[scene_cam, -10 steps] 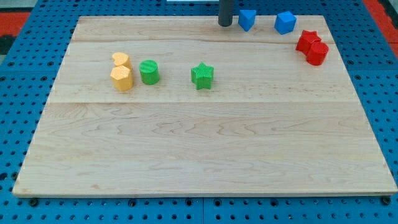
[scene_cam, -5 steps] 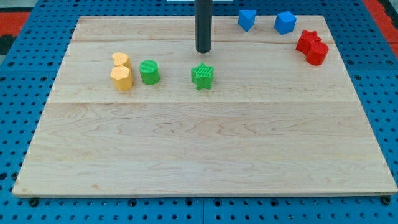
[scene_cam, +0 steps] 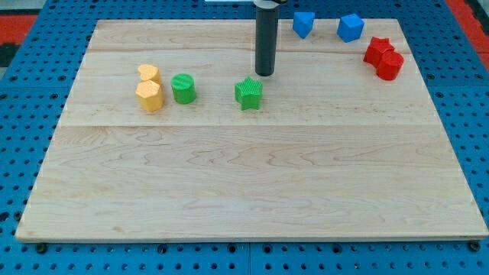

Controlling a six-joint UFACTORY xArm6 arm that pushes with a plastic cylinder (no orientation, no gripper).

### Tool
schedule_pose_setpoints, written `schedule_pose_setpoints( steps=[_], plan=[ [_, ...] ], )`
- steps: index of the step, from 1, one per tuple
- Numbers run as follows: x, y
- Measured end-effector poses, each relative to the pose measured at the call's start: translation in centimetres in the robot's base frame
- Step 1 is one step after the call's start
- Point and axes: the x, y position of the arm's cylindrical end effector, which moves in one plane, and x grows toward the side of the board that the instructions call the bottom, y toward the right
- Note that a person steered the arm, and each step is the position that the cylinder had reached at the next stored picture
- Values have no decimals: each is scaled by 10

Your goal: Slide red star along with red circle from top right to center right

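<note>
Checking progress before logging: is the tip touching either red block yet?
No: my tip sits just above the green star, far left of the red star and red circle.

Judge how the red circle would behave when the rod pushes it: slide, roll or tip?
The red circle stands squat on a flat end, so it probably slides. It touches the red star, so both likely move together. My tip is far off.

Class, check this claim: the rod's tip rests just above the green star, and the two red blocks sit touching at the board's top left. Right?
Not quite. The camera view shows the red star and red circle touching at the board's top right, not top left. My tip does rest just above the green star.
</note>
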Motion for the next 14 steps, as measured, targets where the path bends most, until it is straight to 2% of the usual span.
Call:
schedule_pose_setpoints(
  steps=[1,2,4,5,6,10,14],
  plan=[
    [-8,26],
    [-19,90],
    [-22,100],
    [-24,138],
    [-26,143],
    [-32,103],
    [-57,106]
  ],
)
